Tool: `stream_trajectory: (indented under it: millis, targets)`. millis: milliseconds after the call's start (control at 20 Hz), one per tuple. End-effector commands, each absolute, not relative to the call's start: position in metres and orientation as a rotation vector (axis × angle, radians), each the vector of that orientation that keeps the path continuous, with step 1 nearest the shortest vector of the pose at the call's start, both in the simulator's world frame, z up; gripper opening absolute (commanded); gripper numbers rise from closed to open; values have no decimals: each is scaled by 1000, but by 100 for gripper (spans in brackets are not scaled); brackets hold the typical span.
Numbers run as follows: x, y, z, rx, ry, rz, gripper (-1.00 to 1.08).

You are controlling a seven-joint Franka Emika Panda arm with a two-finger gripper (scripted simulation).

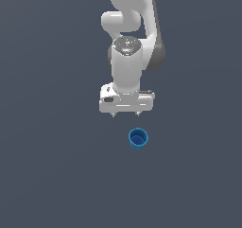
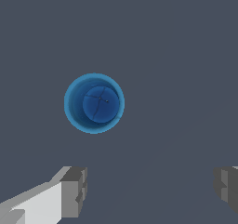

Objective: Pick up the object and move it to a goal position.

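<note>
The object is a small bright blue round cup (image 1: pixel 138 138) standing upright on the flat dark grey floor, with its darker hollow inside showing from above. In the wrist view the cup (image 2: pixel 94 103) is seen straight down its opening. My white gripper (image 1: pixel 125 114) points downward and hangs above the floor, beyond the cup and a little toward the exterior view's left of it. Its jaws stand wide apart with nothing between them. In the wrist view the gripper (image 2: pixel 149 190) shows two grey fingertips (image 2: pixel 74 190), and the cup lies outside the gap between them.
The plain dark grey floor (image 1: pixel 52 175) fills both views. The white arm (image 1: pixel 130 28) rises behind the gripper toward the top of the exterior view.
</note>
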State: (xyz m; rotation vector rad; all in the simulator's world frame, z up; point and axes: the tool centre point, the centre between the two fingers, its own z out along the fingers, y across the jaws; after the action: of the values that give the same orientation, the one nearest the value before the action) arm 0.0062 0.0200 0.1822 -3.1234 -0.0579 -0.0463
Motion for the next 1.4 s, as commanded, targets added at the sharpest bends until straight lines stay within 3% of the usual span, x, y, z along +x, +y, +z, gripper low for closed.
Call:
stream_trajectory:
  millis: [0, 650, 1350]
  targets:
    - [6, 20, 182, -3123, -58, -46, 28]
    - [3, 27, 170, -3127, -82, -3, 28]
    - [38, 40, 152, -3133, -480, 118, 28]
